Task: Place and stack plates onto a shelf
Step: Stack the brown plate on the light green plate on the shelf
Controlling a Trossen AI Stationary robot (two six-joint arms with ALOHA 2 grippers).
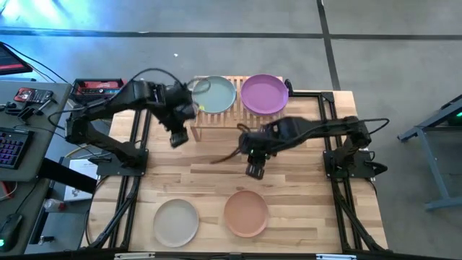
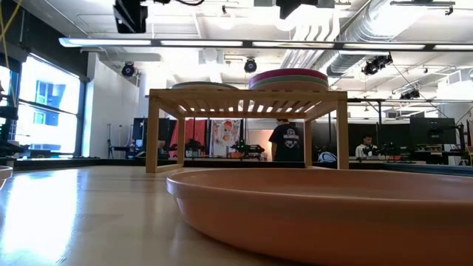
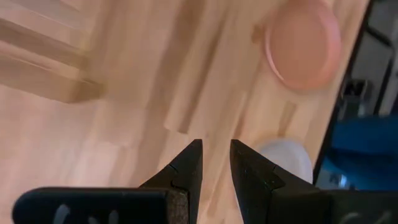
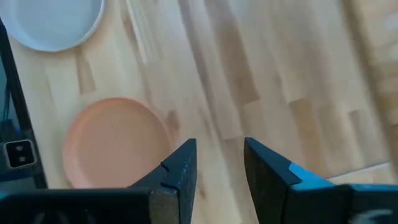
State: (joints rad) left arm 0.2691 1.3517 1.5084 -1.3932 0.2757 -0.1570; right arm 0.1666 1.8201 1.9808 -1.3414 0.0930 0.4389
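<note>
The light-wood shelf (image 1: 238, 108) stands at the table's far middle on its short legs. On its slatted top lie a grey-green plate (image 1: 214, 95) on the left and a purple plate (image 1: 263, 94) on the right; in the low view the purple plate (image 2: 288, 74) tops a small stack. A beige plate (image 1: 176, 222) and a peach plate (image 1: 246, 212) lie flat near the table's front edge. My left gripper (image 1: 177, 137) hovers open off the shelf's left front corner. My right gripper (image 1: 254, 170) hovers open over the table's middle, in front of the shelf. Both point steeply down with nothing between their fingers.
Black frame rails (image 1: 137, 180) run along the table's left and right sides by the arm bases. A side desk with a keyboard and tools (image 1: 22, 123) stands beyond the left edge. Bare wood lies between the shelf and the two front plates.
</note>
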